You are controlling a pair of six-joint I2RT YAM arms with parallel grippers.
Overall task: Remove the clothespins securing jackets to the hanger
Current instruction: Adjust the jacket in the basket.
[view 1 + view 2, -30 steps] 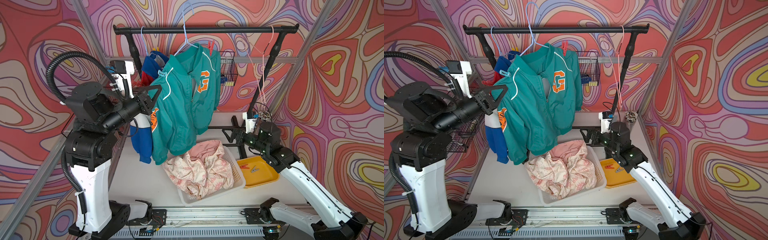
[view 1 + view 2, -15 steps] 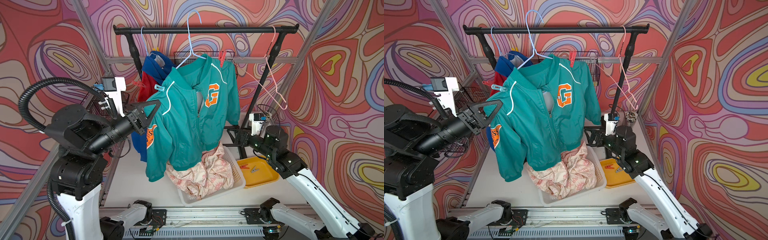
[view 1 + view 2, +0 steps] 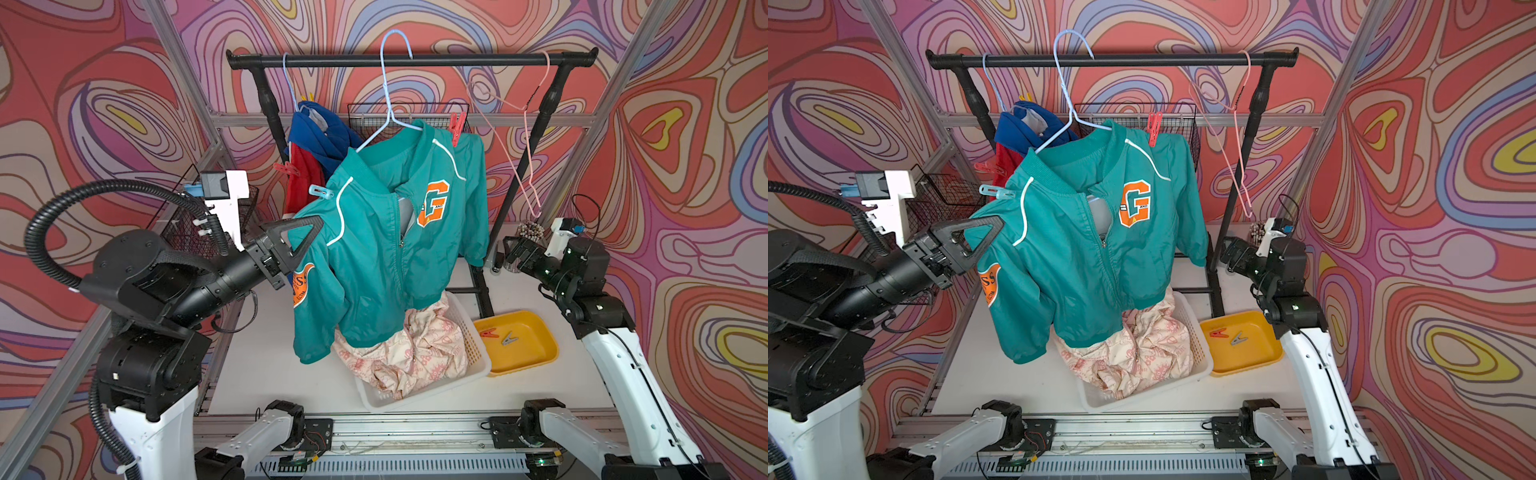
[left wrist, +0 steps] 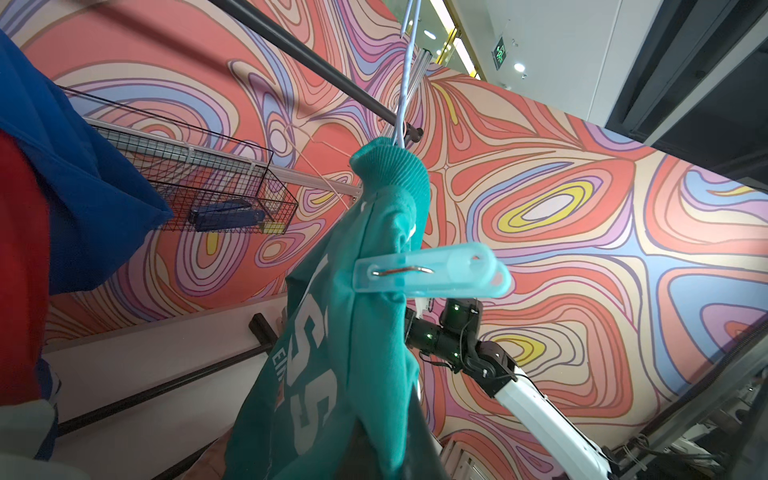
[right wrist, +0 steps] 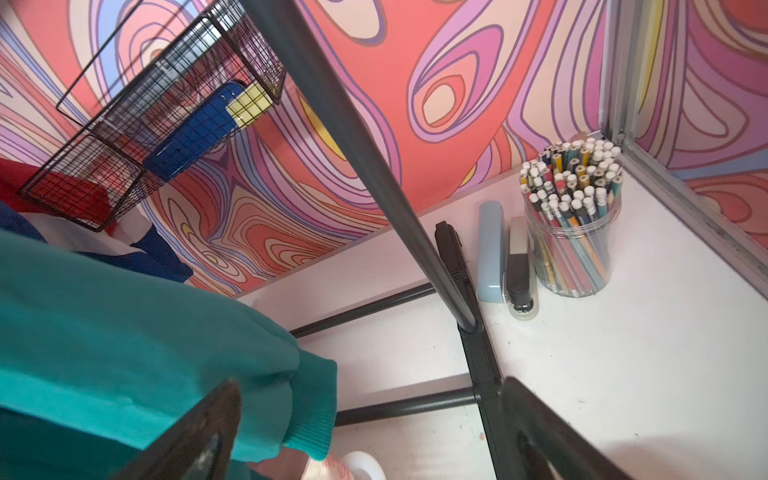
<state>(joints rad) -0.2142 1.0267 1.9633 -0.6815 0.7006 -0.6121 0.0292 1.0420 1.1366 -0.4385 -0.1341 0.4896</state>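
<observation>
1. The left gripper (image 3: 313,227) is pressed together on the teal jacket (image 3: 399,257) at its shoulder, seemingly drawing it sideways to expose the pale blue clothespin (image 3: 322,192) just above.
2. The right gripper (image 3: 512,252), spread and empty, waits beside that jacket's far cuff.
3. Five clothespins show. The pale blue clothespin and a red clothespin (image 3: 456,129) sit on the teal jacket. Another red clothespin (image 3: 286,169) grips the blue-and-red jacket (image 3: 316,137) behind it. A loose red clothespin (image 3: 487,333) and a grey clothespin (image 3: 507,338) lie in the yellow tray (image 3: 528,353) below.
4. There are three jackets. The pink-and-cream jacket (image 3: 415,349) fills the white basket (image 3: 471,334) underneath.

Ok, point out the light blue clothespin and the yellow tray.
light blue clothespin (image 4: 432,272), left wrist view, middle of its body
yellow tray (image 3: 532,349), a top view, bare floor
</observation>
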